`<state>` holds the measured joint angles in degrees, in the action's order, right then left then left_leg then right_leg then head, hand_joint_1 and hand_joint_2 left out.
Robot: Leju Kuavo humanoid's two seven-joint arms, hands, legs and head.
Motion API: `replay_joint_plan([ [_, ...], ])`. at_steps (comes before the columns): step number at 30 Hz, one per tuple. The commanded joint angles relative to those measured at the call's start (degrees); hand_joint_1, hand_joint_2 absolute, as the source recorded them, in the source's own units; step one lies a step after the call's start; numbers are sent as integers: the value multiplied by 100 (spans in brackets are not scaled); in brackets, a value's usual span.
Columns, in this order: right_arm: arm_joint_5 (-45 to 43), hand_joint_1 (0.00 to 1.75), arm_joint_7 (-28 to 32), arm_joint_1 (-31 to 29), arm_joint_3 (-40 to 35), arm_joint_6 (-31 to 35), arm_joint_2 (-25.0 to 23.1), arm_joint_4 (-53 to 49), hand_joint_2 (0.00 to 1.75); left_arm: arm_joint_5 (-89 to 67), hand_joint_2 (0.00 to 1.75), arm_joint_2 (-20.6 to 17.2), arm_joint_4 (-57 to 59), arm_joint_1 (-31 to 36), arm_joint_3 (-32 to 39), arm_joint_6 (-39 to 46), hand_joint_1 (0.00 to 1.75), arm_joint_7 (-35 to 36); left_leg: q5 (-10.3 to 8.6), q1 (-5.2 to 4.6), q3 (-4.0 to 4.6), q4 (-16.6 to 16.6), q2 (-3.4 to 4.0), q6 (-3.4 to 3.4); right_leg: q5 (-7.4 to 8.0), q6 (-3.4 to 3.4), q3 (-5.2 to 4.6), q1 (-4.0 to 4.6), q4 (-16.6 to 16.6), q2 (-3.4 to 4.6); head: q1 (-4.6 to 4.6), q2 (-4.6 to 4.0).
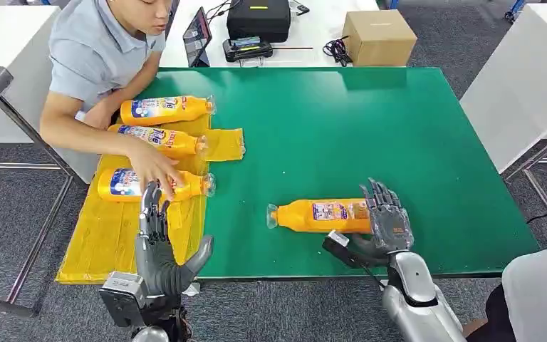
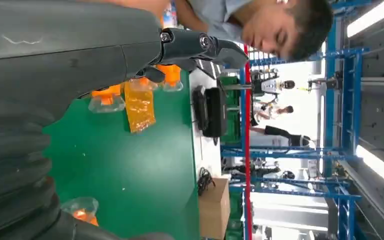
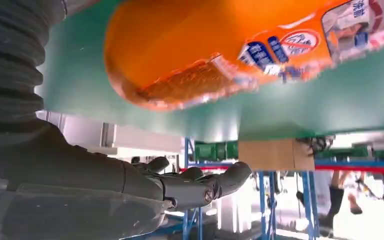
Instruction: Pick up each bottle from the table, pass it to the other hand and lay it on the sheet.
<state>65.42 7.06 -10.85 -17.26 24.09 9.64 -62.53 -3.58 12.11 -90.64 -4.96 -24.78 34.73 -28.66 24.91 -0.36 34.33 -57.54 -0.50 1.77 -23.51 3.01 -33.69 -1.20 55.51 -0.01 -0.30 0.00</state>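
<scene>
Three bottles (image 1: 165, 109) on sheet (image 1: 114, 235) at table (image 1: 342, 128) left; fourth bottle (image 1: 320, 215) right, near front edge

A: Bottle (image 1: 324, 215) by the right hand (image 1: 388, 221): glossy orange plastic, printed label.
B: Counter (image 1: 370, 135) matt green, smooth. Sheet (image 1: 114, 235) yellow, ribbed. Box (image 1: 379, 37) plain cardboard.
</scene>
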Motion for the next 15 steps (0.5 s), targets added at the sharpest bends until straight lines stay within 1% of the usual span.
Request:
replay_joint_plan([
  [1, -100, 0, 113, -913, -458, -42, -300, 1508, 175, 35, 175, -178, 425, 311, -178, -44, 0, 25, 10, 8, -34, 6, 25, -13, -2, -17, 27, 9, -7, 21, 0, 0],
  [2, -107, 0, 112, -922, -466, -48, -315, 1524, 175, 35, 175, -177, 427, 315, -183, -47, 0, 26, 5, 6, -20, 5, 14, -9, 0, -11, 18, 7, -8, 11, 0, 0],
  [3, -115, 0, 104, -934, -480, -44, -336, 1543, 175, 35, 175, -176, 438, 321, -184, -45, 0, 26, 10, 10, -34, 6, 20, -14, -3, -16, 31, 11, -10, 16, 0, 0],
  [6, -154, 0, 150, -980, -570, -52, -360, 1634, 175, 43, 175, -183, 448, 337, -209, -68, 0, 32, 5, 6, -21, 5, 12, -10, -1, -11, 19, 7, -7, 9, -2, 0],
  [7, -151, 0, 144, -995, -615, -92, -381, 1644, 175, 43, 175, -181, 439, 336, -218, -70, 0, 32, 10, 8, -34, 5, 16, -14, -5, -16, 30, 9, -7, 13, 0, 0],
  [9, -145, 0, 143, -1013, -703, -120, -375, 1662, 175, 44, 175, -185, 433, 340, -229, -78, 0, 38, 5, 5, -19, 4, 12, -9, -1, -10, 15, 5, -4, 11, 0, 0],
  [14, -358, 0, 91, -1069, -767, -447, -339, 1812, 175, 75, 175, -176, 490, 386, -283, -145, 0, 86, 9, 8, -29, 2, 12, -13, -5, -15, 27, 9, -4, 9, 0, 0],
  [15, -445, 0, 95, -1081, -754, -555, -345, 1851, 175, 74, 175, -180, 499, 394, -294, -148, 0, 86, 2, 5, -20, 5, 3, -9, -2, -10, 19, 5, -6, 1, 0, 0],
])
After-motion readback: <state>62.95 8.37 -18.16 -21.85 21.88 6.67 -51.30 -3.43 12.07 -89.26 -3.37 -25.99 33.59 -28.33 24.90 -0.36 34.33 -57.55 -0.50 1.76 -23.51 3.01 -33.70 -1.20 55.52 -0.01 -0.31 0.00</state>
